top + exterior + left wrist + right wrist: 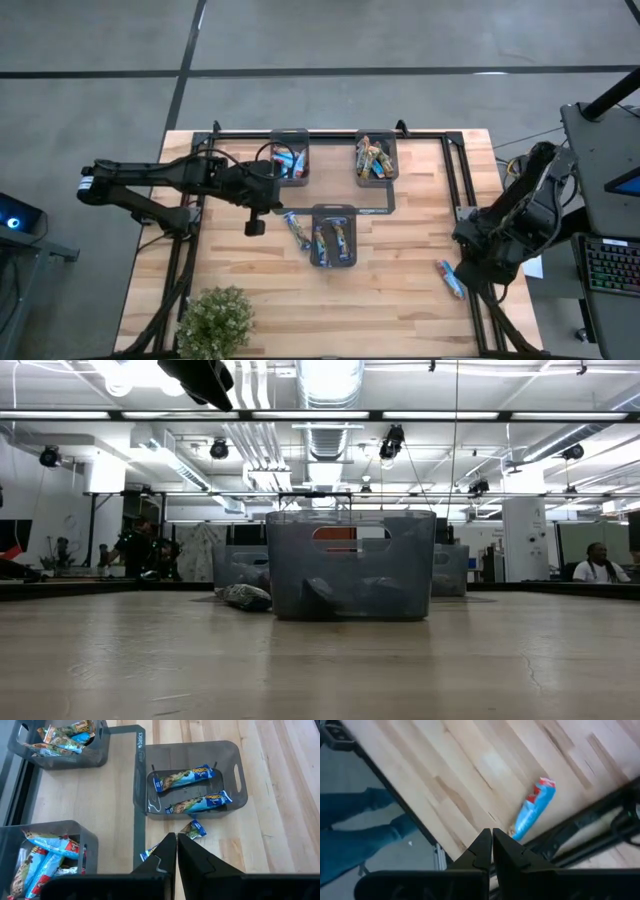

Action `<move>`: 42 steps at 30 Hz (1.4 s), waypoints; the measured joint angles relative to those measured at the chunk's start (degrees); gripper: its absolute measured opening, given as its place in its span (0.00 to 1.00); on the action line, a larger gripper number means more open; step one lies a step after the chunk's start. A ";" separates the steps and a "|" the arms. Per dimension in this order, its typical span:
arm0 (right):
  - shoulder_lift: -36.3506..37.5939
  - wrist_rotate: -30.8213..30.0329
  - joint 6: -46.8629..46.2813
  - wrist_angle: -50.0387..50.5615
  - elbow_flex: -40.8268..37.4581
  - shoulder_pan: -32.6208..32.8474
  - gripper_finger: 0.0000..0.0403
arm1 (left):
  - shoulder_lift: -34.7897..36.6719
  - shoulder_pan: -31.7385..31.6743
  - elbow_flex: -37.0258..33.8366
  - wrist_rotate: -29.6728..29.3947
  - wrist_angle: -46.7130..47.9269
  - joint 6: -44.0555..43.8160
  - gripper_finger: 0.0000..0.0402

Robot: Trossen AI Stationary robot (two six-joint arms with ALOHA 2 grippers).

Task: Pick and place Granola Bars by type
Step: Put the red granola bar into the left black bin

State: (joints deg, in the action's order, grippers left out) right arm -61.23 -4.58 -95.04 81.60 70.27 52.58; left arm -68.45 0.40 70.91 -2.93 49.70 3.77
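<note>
Left gripper (254,226) hangs over the table just left of the near-centre tray (333,238), fingers pressed together, holding nothing. Right gripper (491,845) hovers at the table's right edge, fingers likewise closed and empty. Granola bars lie mostly sorted: blue-and-red ones in the far-left tray (291,157), mixed brown and green ones in the far-right tray (377,158), two blue bars (183,777) in the near-centre tray. Two strays are left on bare wood: a blue bar (296,230) just outside the near-centre tray's left wall, partly hidden under the left fingers in the wrist view, and a blue-and-red bar (534,809) near the right edge, close to the right gripper. Likely step: collect the stray near the right edge with the right gripper. To do it well, the right fingers must open first, straddle the bar across its narrow width, descend flat to the wood, and stay clear of the black rail. The wrapper looks slick, so grip mid-length. Legible writing: "basics" on the dark strip (139,750) between the trays; bar lettering too small to read. A potted plant (214,320) stands at the near-left corner.
</note>
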 joint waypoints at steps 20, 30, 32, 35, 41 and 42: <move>6.49 0.41 -20.77 -7.35 -17.68 2.70 0.05 | 0.00 0.02 0.00 0.06 0.00 -1.29 0.00; 7.08 3.91 -19.22 -10.50 -23.48 2.68 0.38 | 0.00 0.02 0.00 0.21 0.02 -2.45 0.00; 7.08 5.32 -18.88 -11.50 -24.98 2.68 0.47 | 0.00 0.02 0.00 0.21 0.03 -2.84 0.00; 7.04 5.94 -17.13 -13.55 -26.84 2.68 0.59 | 0.00 0.01 0.00 0.19 0.02 -3.73 0.00; 6.17 4.59 -14.03 -14.99 -28.84 2.66 0.75 | 0.00 0.02 0.00 0.15 0.02 -4.37 0.00; 5.93 4.50 -13.47 -15.15 -29.14 2.66 0.76 | 0.00 0.02 0.00 0.14 0.06 -4.49 0.00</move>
State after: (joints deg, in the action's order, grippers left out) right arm -55.30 -0.08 -108.51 66.45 41.12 55.24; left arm -68.45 0.43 70.91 -2.79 49.76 -0.72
